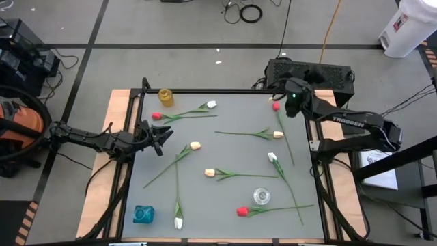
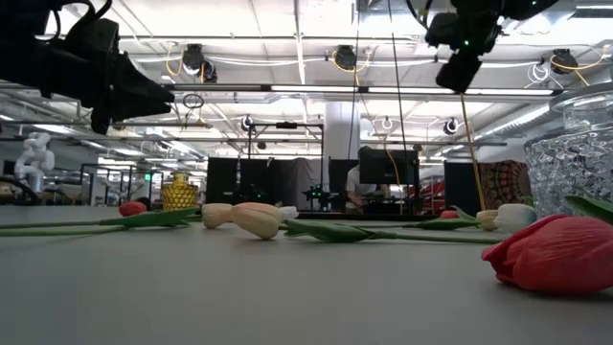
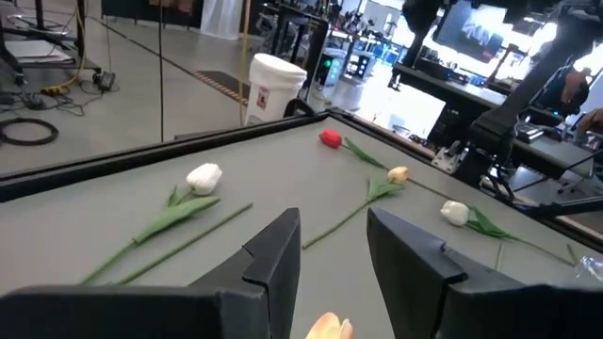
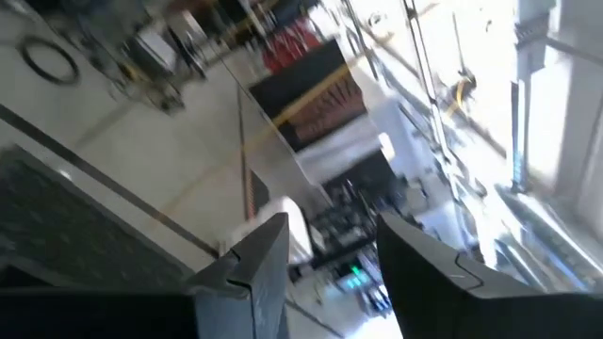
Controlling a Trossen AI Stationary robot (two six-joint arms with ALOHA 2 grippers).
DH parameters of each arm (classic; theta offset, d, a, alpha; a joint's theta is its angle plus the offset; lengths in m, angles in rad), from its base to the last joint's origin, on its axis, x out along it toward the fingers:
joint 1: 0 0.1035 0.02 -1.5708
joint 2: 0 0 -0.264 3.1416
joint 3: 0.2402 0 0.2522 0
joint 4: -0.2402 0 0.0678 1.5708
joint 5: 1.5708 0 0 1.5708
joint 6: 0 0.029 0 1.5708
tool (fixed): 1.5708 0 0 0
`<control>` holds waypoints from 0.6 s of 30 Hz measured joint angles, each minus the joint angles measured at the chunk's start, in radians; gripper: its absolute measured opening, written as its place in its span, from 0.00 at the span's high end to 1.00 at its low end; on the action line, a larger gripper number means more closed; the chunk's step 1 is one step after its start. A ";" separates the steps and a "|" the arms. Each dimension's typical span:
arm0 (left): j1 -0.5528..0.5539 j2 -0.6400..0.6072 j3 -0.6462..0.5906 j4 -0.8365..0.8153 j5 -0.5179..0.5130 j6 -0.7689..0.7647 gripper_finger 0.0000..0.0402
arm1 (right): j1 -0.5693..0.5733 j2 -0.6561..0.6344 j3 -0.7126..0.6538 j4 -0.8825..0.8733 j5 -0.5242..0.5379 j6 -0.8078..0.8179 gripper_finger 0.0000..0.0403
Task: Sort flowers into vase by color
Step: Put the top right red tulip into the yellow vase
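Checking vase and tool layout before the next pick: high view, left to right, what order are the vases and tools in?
Teal vase → left tool → yellow vase → clear glass vase → right tool.

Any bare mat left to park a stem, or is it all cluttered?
Free: the near strip between the blue square vase and the red tulip by the clear glass vase, broken only by one white tulip; also the mid-left edge under the left claw. Crowded: centre and right, with crossing stems.
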 joint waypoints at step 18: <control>0.000 0.000 0.000 0.000 -0.005 0.000 0.67 | -0.229 0.000 0.001 -0.013 -0.113 0.068 0.62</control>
